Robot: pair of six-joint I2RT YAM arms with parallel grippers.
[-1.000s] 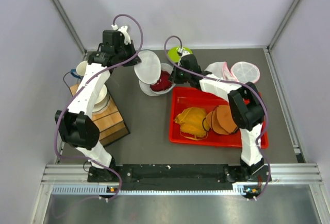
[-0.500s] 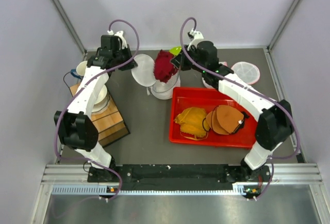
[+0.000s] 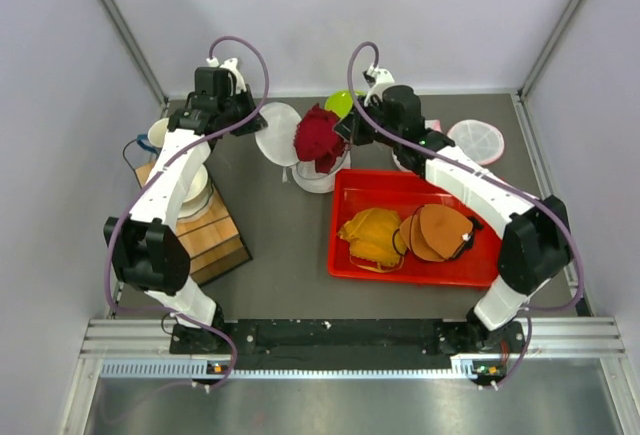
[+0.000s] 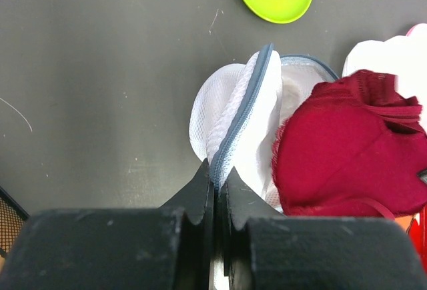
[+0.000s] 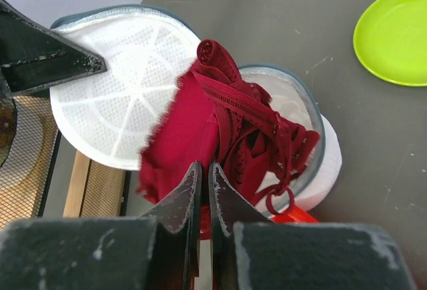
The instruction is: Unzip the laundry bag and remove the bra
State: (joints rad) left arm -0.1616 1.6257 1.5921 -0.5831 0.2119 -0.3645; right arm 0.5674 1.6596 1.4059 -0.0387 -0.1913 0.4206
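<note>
Bra (image 3: 318,138) is hanging bunched from my right gripper (image 5: 202,170), clamped tight on it, straps trailing down into the open laundry bag (image 3: 316,179) just beneath, while my left gripper (image 4: 215,170) is pinching the bag's flap (image 4: 223,107) on the left.

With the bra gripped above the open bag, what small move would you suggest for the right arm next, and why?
Probably raise the right claw a little higher, since the bra hangs with its strap loop just over the open laundry bag, whose rim the left claw pinches.
</note>
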